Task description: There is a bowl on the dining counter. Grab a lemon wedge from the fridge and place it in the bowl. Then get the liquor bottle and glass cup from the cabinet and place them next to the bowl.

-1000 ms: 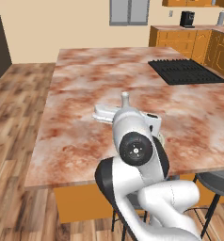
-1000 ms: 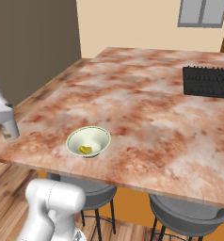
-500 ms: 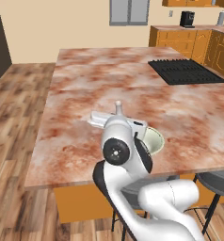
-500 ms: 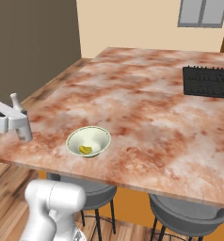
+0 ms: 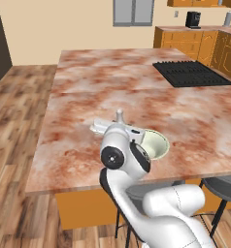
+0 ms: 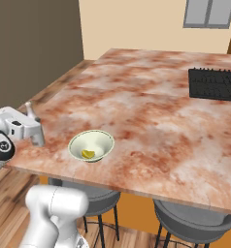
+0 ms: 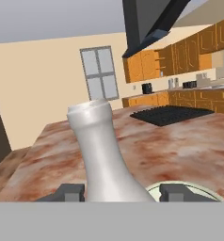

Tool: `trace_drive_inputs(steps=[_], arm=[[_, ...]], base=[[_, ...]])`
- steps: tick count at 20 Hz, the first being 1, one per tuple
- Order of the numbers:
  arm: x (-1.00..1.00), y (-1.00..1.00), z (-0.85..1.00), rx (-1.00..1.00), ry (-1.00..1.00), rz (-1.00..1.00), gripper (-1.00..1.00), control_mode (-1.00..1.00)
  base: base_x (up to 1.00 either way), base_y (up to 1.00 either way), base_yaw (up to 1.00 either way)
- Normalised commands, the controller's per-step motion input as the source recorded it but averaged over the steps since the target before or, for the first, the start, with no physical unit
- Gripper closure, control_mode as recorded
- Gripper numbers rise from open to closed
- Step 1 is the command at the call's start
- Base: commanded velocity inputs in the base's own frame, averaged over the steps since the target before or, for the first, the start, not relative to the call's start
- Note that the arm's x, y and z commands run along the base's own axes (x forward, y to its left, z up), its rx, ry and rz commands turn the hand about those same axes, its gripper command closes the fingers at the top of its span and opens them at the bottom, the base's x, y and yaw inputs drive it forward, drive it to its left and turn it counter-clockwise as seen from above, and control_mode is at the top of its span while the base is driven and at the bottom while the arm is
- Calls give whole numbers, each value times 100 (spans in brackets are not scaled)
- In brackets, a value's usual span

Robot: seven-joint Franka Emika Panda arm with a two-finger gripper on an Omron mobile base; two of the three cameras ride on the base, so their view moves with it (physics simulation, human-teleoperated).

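Jaws grip the smooth, narrow-necked liquor bottle [image 7: 102, 155] beside the round pale bowl [image 6: 91, 144] on the marbled dining counter [image 6: 151, 106].

Liquor bottle [image 7: 102, 155] base hidden; arm covers the bowl [image 5: 156, 144] partly.

liquor bottle [image 7: 102, 155] upright, held | lemon wedge [image 6: 89, 154] in bowl [image 6: 99, 139]

Polished reddish-brown and cream marbled stone on the dining counter [image 6: 151, 116]; smooth, matt pale glaze on the bowl [image 6: 91, 144]; cloudy grey glass for the liquor bottle [image 7: 102, 155]; plank-grain wooden floor [image 5: 13, 121]; orange wood cabinets [image 5: 185, 43].
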Motion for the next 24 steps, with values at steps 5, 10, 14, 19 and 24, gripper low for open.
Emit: trace_drive_inputs(steps=[5,10,14,19,24], arm=[[46,0,-28,0,0,-7,100,-100],[24,0,-31,0,0,-7,100,-100],[20,0,-31,0,0,-8,100,-100],[9,-3,-22,0,0,-5,100,-100],[0,-14,-12,0,0,-1,100,-100]], base=[[0,0,0],[0,0,0],[0,0,0],[0,0,0],[0,0,0]])
